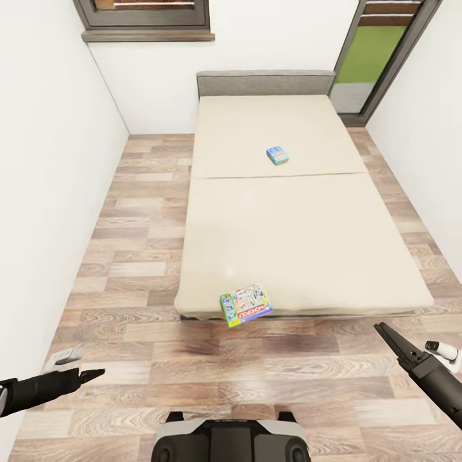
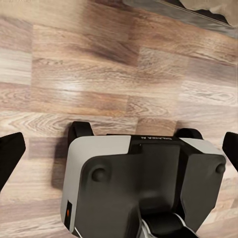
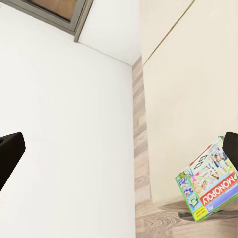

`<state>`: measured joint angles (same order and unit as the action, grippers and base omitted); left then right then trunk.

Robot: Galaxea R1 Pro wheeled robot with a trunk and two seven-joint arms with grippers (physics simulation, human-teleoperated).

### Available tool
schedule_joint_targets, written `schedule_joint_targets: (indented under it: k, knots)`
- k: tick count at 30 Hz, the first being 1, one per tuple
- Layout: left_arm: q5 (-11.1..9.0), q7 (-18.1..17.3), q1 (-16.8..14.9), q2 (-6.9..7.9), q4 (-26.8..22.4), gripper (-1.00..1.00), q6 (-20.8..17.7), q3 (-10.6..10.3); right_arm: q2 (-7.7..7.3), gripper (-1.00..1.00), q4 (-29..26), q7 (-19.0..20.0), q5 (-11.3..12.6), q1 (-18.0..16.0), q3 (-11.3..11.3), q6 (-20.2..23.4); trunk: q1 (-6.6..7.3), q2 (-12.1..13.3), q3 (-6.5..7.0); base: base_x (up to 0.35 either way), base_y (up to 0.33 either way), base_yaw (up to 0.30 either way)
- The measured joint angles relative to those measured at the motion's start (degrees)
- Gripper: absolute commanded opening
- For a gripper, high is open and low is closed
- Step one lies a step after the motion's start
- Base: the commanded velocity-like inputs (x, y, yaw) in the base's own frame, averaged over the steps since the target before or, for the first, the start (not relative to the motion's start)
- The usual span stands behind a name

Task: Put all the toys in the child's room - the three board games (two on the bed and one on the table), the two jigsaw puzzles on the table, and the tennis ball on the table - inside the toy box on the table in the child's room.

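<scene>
Facing the bed (image 1: pixel 301 256) from its foot, on the wood floor (image 1: pixel 141 192) between white walls, with a window (image 1: pixel 144 16) and a door (image 1: pixel 378 58) beyond the headboard. Two board games lying on the beige mattress: the nearer board game (image 1: pixel 246 305) at the foot edge, tilted and hanging partly over the frame, its green side and red lettering turned this way; the farther board game (image 1: pixel 278 154), a small blue box, well up the mattress toward the headboard. In the right wrist view, the nearer box (image 3: pixel 209 181) again at the mattress edge. Left gripper (image 1: pixel 90 373) held low near the left wall, empty, fingers looking closed to a point in the head view yet spread at the sides of its own camera, so how far open cannot be told. Right gripper (image 1: pixel 388 337) low on the other side, empty too, fingers close together in the head view, spread in its own; same doubt. Robot base (image 2: pixel 144 188) on the floor beneath the left wrist. Likely still the approach to the first pick from the bed. Next: roll closer to the foot, lower one arm over the overhanging box, open wide across it and close without nudging it off the edge.
</scene>
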<state>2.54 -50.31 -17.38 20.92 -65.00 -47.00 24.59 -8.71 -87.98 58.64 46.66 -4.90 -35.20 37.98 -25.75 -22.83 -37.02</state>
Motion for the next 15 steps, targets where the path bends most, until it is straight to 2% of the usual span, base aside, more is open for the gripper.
schedule_joint_targets:
  k: [15]
  knots:
    - [0.0,0.0,0.0,-0.51,0.0,1.0,0.1,0.0,0.01,1.0,0.1,-0.2,0.0,0.0,0.1,0.0,0.0,0.0,1.42,0.0,0.0,0.0]
